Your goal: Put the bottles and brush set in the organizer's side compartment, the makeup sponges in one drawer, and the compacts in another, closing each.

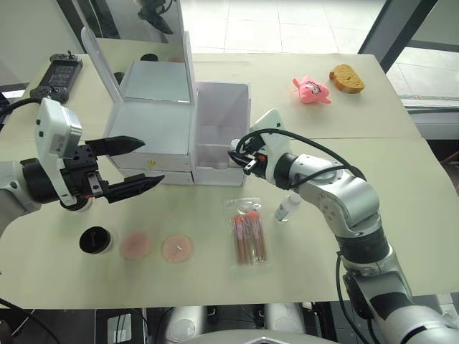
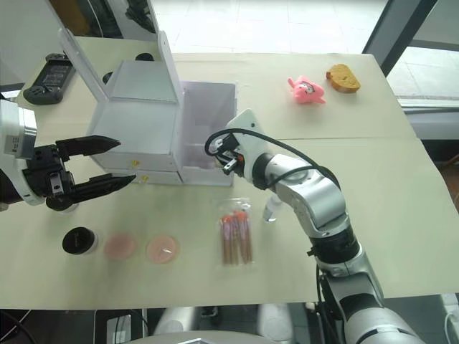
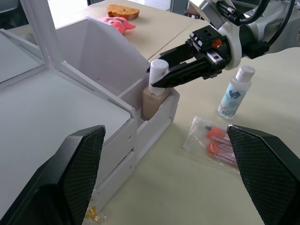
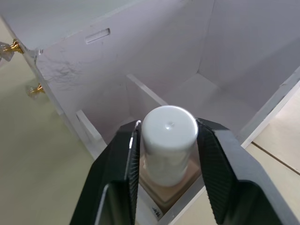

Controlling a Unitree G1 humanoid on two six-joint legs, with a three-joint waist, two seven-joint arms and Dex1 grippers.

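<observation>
The organizer (image 1: 154, 132) stands at mid-table with its mirror lid up and both drawers pushed in. My right gripper (image 4: 167, 129) is shut on the white cap of the taller beige bottle (image 3: 154, 101), which stands upright in the front slot of the side compartment (image 1: 224, 122). The shorter clear bottle (image 1: 288, 206) stands on the table under my right forearm. The brush set (image 1: 247, 233) lies in front of the organizer. Two pink makeup sponges (image 1: 135, 246) (image 1: 177, 248) and two black-lidded compacts (image 1: 95, 239) lie at the front left. My left gripper (image 1: 153, 161) hovers open by the drawers, holding nothing.
A pink plush toy (image 1: 311, 89) and a brown bread-shaped object (image 1: 346, 79) lie at the back right. A black device (image 1: 61, 72) sits at the back left corner. The table's front edge runs just below the sponges.
</observation>
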